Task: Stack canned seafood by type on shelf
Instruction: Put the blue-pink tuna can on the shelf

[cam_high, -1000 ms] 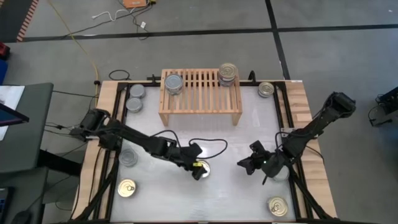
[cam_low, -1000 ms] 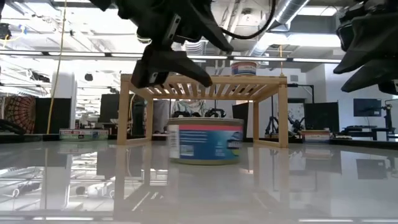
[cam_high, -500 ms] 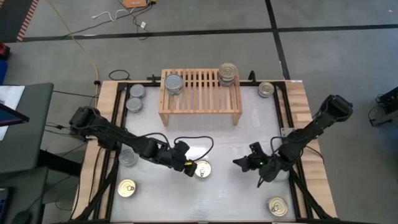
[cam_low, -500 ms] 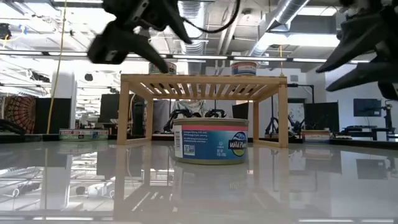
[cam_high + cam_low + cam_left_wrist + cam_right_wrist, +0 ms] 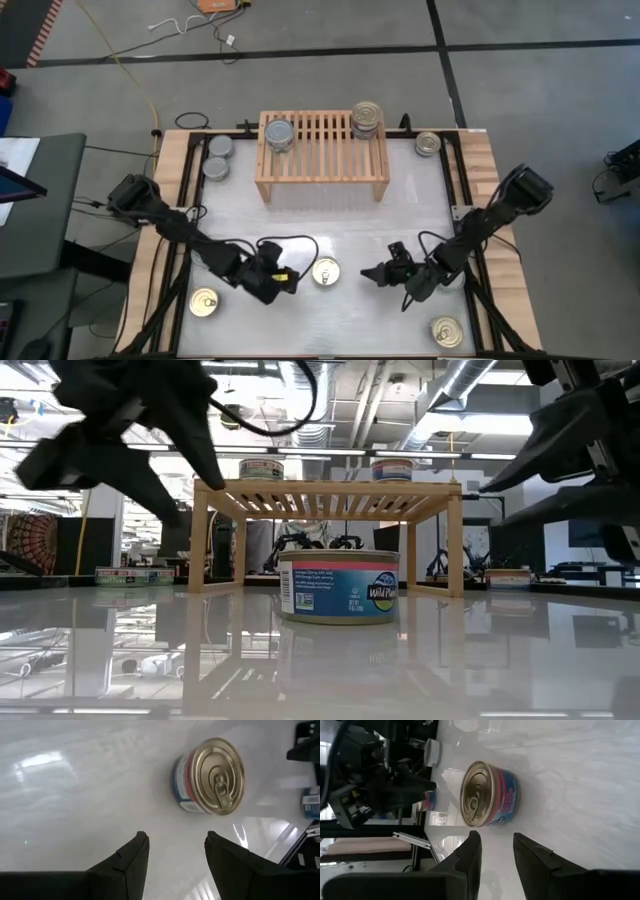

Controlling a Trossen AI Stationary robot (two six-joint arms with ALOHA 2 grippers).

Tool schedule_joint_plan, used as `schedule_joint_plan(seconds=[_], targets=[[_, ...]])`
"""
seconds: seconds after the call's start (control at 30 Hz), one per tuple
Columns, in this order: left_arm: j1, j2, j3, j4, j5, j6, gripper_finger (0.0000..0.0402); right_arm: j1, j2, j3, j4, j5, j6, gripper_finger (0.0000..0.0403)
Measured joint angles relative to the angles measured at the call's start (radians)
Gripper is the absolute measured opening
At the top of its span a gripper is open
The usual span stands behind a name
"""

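Observation:
A gold-topped can of seafood point(image 5: 325, 272) stands upright on its base on the white table, midway between my two grippers; the low view shows it point(image 5: 335, 588) in front of the shelf. My left gripper point(image 5: 287, 282) is open just to the can's left point(image 5: 212, 776), touching nothing. My right gripper point(image 5: 372, 272) is open to the can's right point(image 5: 487, 795), its fingers pointing at the can with a gap between. The wooden shelf point(image 5: 322, 155) at the far side carries one silver can point(image 5: 279, 133) and a stack of cans point(image 5: 366, 118).
Two silver cans point(image 5: 217, 157) stand left of the shelf and one can point(image 5: 428, 144) right of it. Gold-topped cans sit near the front left point(image 5: 204, 302) and front right point(image 5: 446, 332). A cable trails behind my left gripper.
My left gripper was over the gold-topped can and has drawn back from it toward the table's left and near edge. The can has shifted and turned slightly and now stands alone. My right gripper has moved toward the table's left, closer to the can.

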Motion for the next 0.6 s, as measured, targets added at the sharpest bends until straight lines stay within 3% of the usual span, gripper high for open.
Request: schedule_joint_plan(seconds=[0.23,0.4,0.6], targets=[[-0.058,0.0,-0.003,0.042,-0.174,0.017,0.0185,-0.055,0.018,0.027,0.036,-0.083,-0.153,0.0137],[-0.044,0.007,-0.003,0.104,-0.17,0.082,0.0185,-0.123,0.018,0.089,0.012,-0.11,-0.296,0.0137],[-0.031,0.007,-0.003,0.106,-0.163,0.092,0.0185,-0.189,0.018,0.155,-0.199,-0.179,-0.3,0.0136]])
